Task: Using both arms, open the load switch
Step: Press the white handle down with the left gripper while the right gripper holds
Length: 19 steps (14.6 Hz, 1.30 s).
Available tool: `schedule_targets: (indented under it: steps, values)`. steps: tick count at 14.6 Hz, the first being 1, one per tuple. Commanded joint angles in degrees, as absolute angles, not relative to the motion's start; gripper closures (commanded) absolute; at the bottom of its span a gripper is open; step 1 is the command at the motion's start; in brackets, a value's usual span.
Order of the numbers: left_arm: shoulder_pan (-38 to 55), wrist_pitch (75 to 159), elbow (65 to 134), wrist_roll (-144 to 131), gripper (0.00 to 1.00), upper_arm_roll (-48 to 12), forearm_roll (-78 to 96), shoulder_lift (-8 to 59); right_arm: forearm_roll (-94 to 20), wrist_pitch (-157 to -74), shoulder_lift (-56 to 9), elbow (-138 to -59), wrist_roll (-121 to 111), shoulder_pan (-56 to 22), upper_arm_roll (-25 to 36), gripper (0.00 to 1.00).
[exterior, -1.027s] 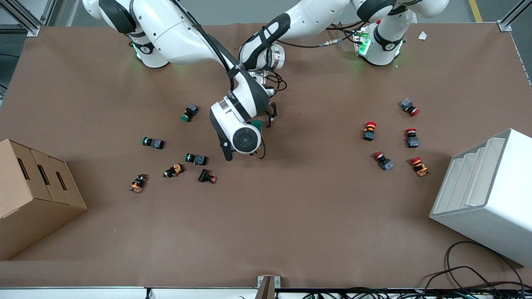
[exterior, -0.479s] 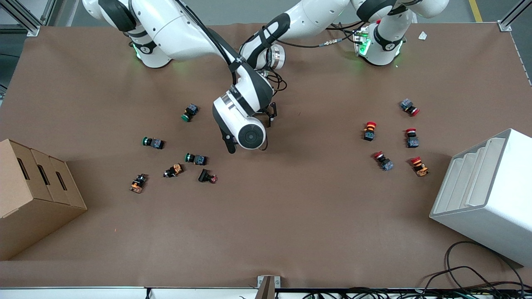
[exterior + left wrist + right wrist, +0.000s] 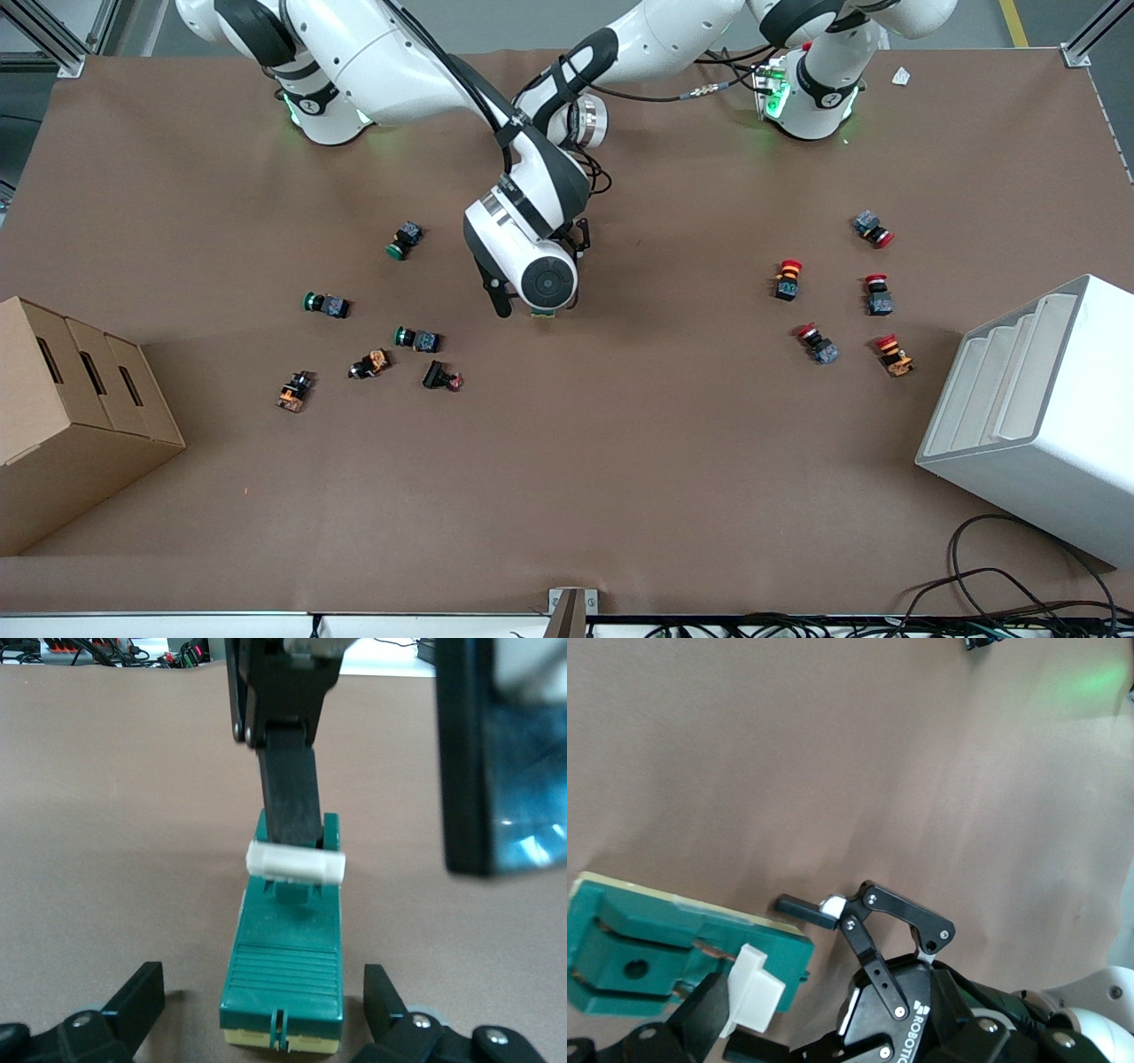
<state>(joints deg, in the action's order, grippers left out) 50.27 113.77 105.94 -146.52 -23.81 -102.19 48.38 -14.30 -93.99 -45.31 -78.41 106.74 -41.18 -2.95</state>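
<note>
The load switch (image 3: 283, 970), a dark green block with a cream base, lies on the brown table near its middle. In the front view only a sliver of the load switch (image 3: 542, 313) shows under the right arm's wrist (image 3: 542, 279). My left gripper (image 3: 263, 1005) is open, its fingers (image 3: 142, 997) standing on either side of the block and apart from it. The white lever tab (image 3: 295, 865) stands raised. My right gripper (image 3: 381, 859) is open, and one finger (image 3: 288, 797) rests against the tab. The right wrist view shows the tab (image 3: 753, 988) beside that finger (image 3: 700, 1023).
Green and orange push buttons (image 3: 416, 338) lie toward the right arm's end, with a cardboard box (image 3: 80, 416) at that edge. Red push buttons (image 3: 788, 279) lie toward the left arm's end, beside a white bin (image 3: 1036, 416). Cables hang at the near edge.
The right arm's wrist has shifted a little over the load switch and still covers most of the green block. The left arm has stayed put.
</note>
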Motion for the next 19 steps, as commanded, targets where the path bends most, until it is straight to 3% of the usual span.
schedule_targets:
  steps: [1,7,16,19]
  values:
    - [50.4,114.4,105.3,-148.9,0.01,-23.6,-103.4,50.9,-15.1,-94.7,-44.3,-82.0,107.1,-42.1,-3.0,0.00]
    - [50.1,114.4,105.2,-148.7,0.01,-23.8,-103.0,50.3,-14.5,-94.0,-43.4,-81.4,100.3,-40.1,-2.4,0.00]
    - [49.0,115.7,104.6,-143.2,0.01,-24.6,-96.1,46.2,-6.1,-94.5,-32.4,-84.2,51.8,-21.7,-2.2,0.00]
    - [47.0,116.3,100.0,-135.6,0.01,-26.9,-85.1,43.9,-3.8,-94.7,-26.6,-87.0,37.7,-15.7,-2.2,0.00]
